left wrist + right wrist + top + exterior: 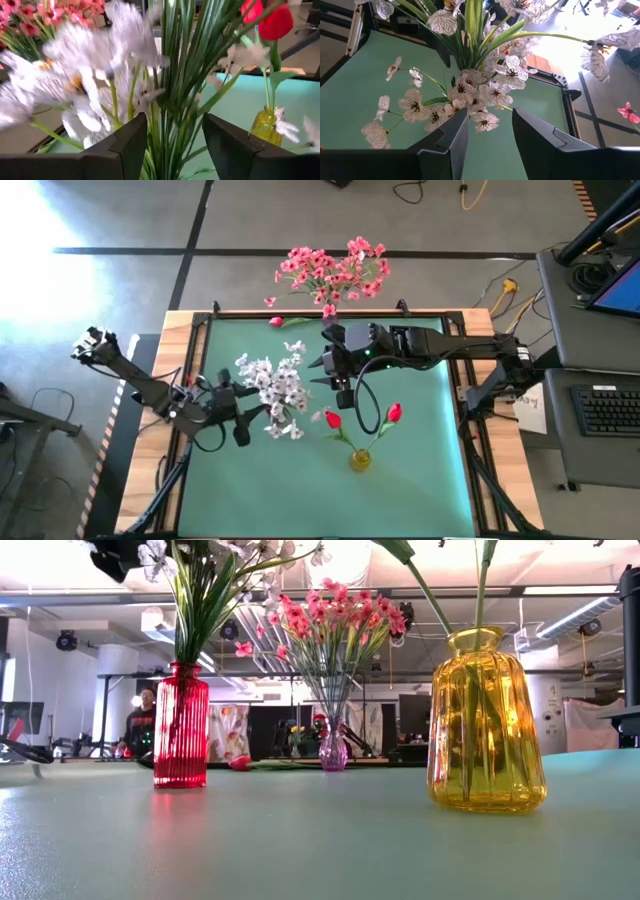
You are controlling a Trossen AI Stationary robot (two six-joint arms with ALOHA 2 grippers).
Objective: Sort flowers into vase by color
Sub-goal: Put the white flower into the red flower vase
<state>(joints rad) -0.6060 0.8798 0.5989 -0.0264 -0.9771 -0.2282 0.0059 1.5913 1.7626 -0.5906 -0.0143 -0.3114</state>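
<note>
Where vases stand, white flowers (215, 555) in red vase (181, 725)

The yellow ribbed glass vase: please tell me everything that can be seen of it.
The yellow ribbed glass vase is translucent amber-yellow glass with vertical ribs, a bulging body, a narrower neck and a flared rim. It stands upright on the green table mat, toward the near edge and right of centre in the high view, apart from the other vases. Thin green stems rise from its mouth; they carry two red buds. No gripper touches it.
</note>
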